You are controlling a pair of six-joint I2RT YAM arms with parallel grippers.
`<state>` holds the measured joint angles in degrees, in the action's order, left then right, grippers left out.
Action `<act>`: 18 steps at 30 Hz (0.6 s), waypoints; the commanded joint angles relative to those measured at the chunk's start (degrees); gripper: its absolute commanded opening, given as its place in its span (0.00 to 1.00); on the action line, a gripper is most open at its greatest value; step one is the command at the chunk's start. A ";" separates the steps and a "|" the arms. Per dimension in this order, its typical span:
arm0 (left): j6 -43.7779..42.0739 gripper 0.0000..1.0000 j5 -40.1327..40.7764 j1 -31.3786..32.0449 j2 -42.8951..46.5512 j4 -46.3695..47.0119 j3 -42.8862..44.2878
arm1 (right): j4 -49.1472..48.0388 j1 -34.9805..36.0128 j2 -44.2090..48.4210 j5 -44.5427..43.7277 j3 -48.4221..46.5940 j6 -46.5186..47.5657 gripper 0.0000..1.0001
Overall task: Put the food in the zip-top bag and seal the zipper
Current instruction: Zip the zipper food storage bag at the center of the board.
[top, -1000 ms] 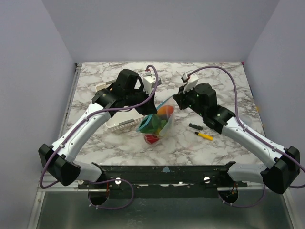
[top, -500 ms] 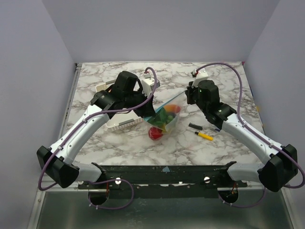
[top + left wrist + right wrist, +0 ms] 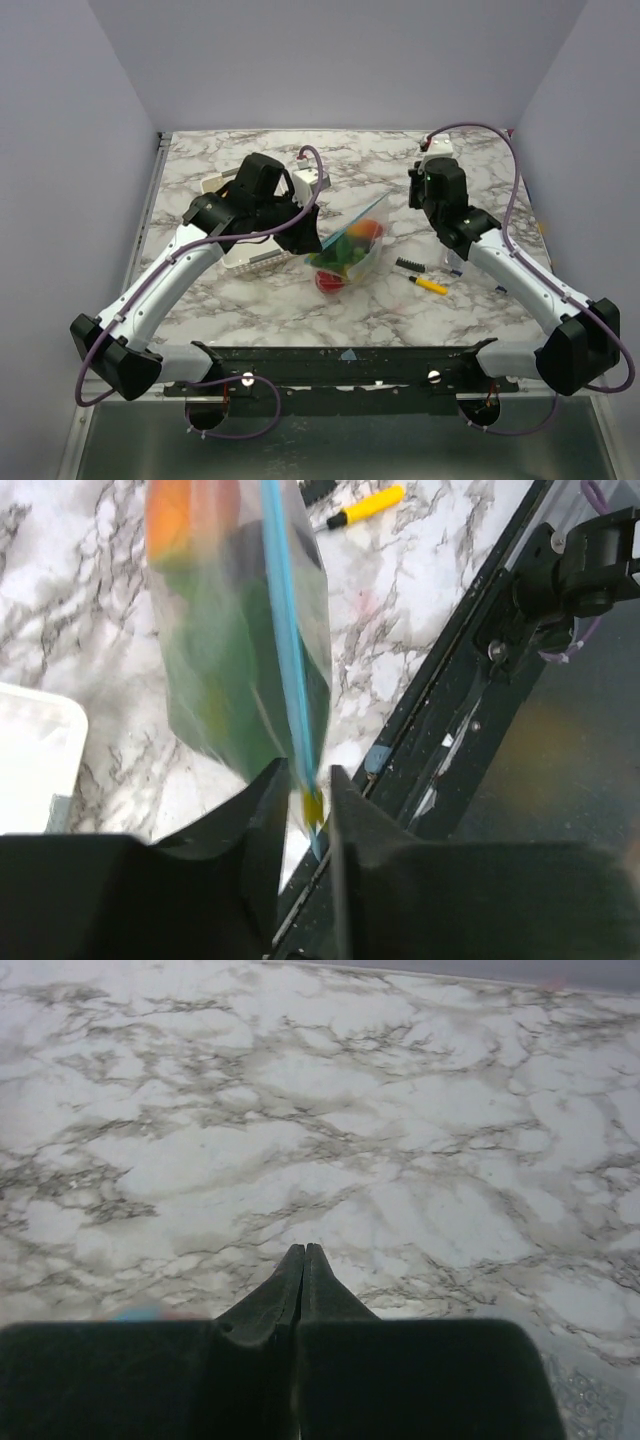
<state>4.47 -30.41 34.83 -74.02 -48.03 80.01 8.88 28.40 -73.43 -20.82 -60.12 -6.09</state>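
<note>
The zip-top bag (image 3: 350, 252) lies in the middle of the table with the food inside: an orange piece (image 3: 368, 230), green pieces (image 3: 338, 256) and a red piece (image 3: 328, 281) at its near end. Its light-blue zipper (image 3: 283, 630) runs straight down the left wrist view into my left gripper (image 3: 306, 798). The jaws stand slightly apart, and the strip's end sits loose in the gap. My right gripper (image 3: 303, 1250) is shut on nothing, over bare marble at the back right, away from the bag.
A white slatted basket (image 3: 243, 262) lies under my left arm, just left of the bag. A yellow-and-black pen (image 3: 428, 285) and a small black toothed piece (image 3: 408, 265) lie right of the bag. The black frame rail (image 3: 470, 680) runs along the table's near edge.
My right gripper has left the bag's right end and drawn back towards the back right. The bag has swung flatter and to the right. My left jaws have parted a little.
</note>
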 commanded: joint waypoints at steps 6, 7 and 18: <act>7.24 0.59 18.27 -2.02 8.95 -0.93 3.51 | 1.68 -2.84 -5.10 -6.61 -6.14 -1.12 0.00; 7.14 0.60 18.12 -2.37 9.62 -0.32 4.14 | 1.35 -2.78 -5.37 -6.00 -6.25 -1.32 0.00; 16.94 0.57 -6.46 0.08 4.58 13.14 -11.60 | 10.18 -2.89 -4.69 3.31 -8.79 -11.75 0.48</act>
<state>15.25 -26.33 32.47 -63.09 -42.22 76.29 11.38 25.43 -78.37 -22.35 -64.88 -11.64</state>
